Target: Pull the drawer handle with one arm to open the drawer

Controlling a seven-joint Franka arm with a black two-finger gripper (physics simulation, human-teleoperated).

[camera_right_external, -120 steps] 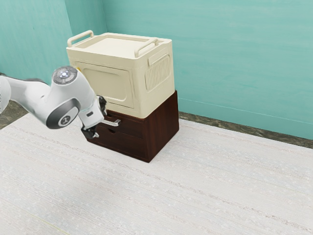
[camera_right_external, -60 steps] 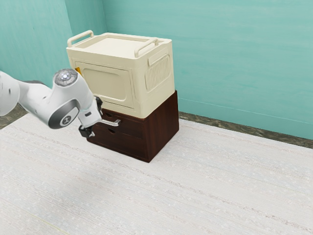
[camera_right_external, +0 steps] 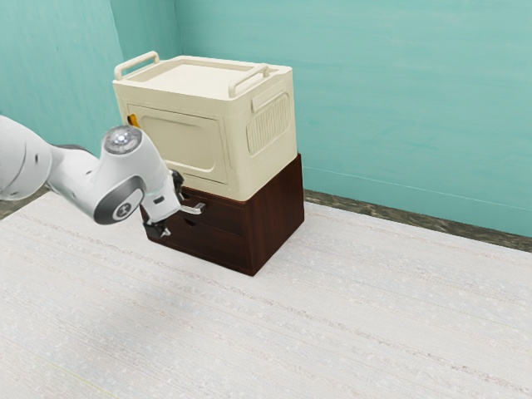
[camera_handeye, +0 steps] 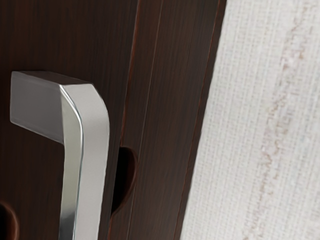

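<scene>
- Exterior view: cream box [camera_right_external: 183,137] sat on top of the dark drawer unit [camera_right_external: 277,218], its front rising just above the work area; unit rested on the pale tabletop [camera_right_external: 332,316], teal wall [camera_right_external: 374,108] behind.
- Exterior view: gripper [camera_right_external: 174,214] at the drawer front, jaws wide, one finger high beside the box's lower edge, the other lower.
- Exterior view: silver handle [camera_right_external: 194,209] on the unit's front, near end probably between the jaws; contact unclear, the hand partly covering it.
- Wrist view: handle's bent end stood out from dark wood, bar running toward the hand; half-round cutout [camera_handeye: 125,177] just beside it, tabletop beyond the unit's edge.
</scene>
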